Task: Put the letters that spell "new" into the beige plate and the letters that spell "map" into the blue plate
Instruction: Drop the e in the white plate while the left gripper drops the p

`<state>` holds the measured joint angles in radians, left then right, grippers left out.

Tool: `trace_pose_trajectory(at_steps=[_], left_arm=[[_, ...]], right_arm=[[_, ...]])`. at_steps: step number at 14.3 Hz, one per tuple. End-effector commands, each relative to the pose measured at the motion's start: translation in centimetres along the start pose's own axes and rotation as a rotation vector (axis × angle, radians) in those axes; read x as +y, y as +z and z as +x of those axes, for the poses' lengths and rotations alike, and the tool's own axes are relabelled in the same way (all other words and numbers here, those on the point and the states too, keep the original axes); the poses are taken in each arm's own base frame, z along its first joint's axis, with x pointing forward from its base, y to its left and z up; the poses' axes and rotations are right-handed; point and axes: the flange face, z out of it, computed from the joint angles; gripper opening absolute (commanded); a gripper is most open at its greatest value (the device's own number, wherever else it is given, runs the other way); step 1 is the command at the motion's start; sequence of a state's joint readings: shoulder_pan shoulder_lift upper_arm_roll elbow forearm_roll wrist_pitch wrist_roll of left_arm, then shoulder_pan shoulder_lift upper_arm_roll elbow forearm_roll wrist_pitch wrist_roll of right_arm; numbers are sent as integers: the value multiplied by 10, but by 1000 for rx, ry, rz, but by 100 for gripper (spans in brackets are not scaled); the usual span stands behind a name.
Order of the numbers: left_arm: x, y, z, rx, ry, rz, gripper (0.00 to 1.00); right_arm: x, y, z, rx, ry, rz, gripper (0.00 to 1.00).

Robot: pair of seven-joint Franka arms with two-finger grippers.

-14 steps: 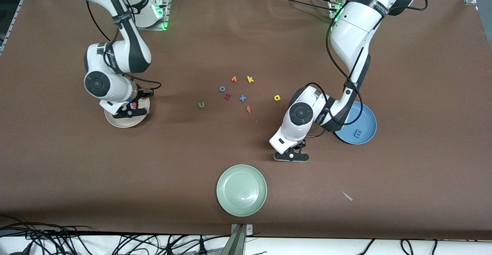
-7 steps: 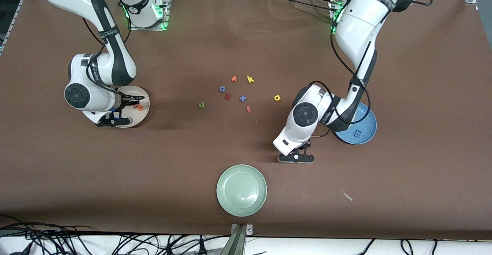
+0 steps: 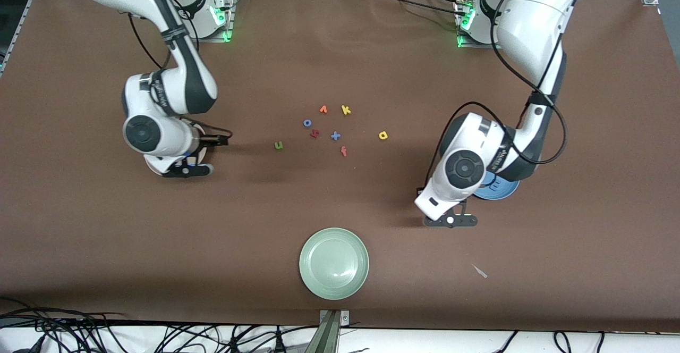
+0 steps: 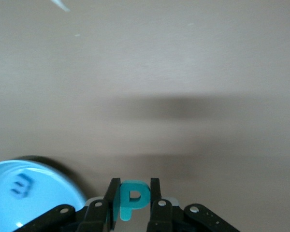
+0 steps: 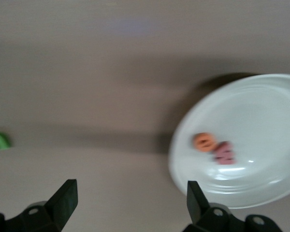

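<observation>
Right gripper opened, orange e dropped into beige plate, left gripper nearer blue plate

Even overhead light, soft arm shadows on the table; wrist views seemingly motion-blurred (right especially).

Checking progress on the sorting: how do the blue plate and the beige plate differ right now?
The blue plate holds one letter, a blue m; the beige plate holds two, an orange e and a red w. The blue plate lies toward the left arm's end of the table, the beige toward the right arm's. Both are round and shallow.
</observation>
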<state>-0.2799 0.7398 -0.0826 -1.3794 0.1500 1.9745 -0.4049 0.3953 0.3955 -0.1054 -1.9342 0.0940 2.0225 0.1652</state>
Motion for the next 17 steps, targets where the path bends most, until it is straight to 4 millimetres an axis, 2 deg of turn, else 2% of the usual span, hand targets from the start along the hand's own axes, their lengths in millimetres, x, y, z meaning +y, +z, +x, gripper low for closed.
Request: trace_pose_trajectory(at_steps=[1, 2, 4, 7, 8, 10, 12, 13, 14, 16, 17], left_arm=[[-55, 4, -7, -35, 107, 21, 17], [-66, 7, -13, -56, 127, 14, 17], [-71, 16, -30, -91, 143, 24, 17], [-104, 39, -38, -141, 164, 28, 18], [-110, 43, -40, -150, 178, 26, 19], [-116, 52, -50, -168, 179, 26, 19], [-125, 61, -60, -154, 178, 17, 23], [-128, 62, -61, -144, 185, 11, 30], [-127, 63, -62, -144, 188, 10, 48], [-125, 60, -60, -139, 191, 9, 96], [-121, 55, -60, -136, 194, 8, 100]], right_arm=[[-33, 2, -2, 0, -28, 41, 100], [-46, 3, -3, 30, -38, 46, 100], [-69, 17, -10, 91, -32, 45, 100], [-100, 32, -20, 160, -45, 50, 100], [-117, 44, -23, 168, -49, 44, 100], [-129, 65, -30, 196, -31, 44, 100], [-131, 84, -37, 235, -36, 49, 100], [-132, 89, -36, 241, -36, 50, 100], [-138, 93, -39, 240, -49, 46, 100], [-143, 98, -40, 243, -55, 45, 99], [-144, 100, -39, 248, -56, 46, 96]])
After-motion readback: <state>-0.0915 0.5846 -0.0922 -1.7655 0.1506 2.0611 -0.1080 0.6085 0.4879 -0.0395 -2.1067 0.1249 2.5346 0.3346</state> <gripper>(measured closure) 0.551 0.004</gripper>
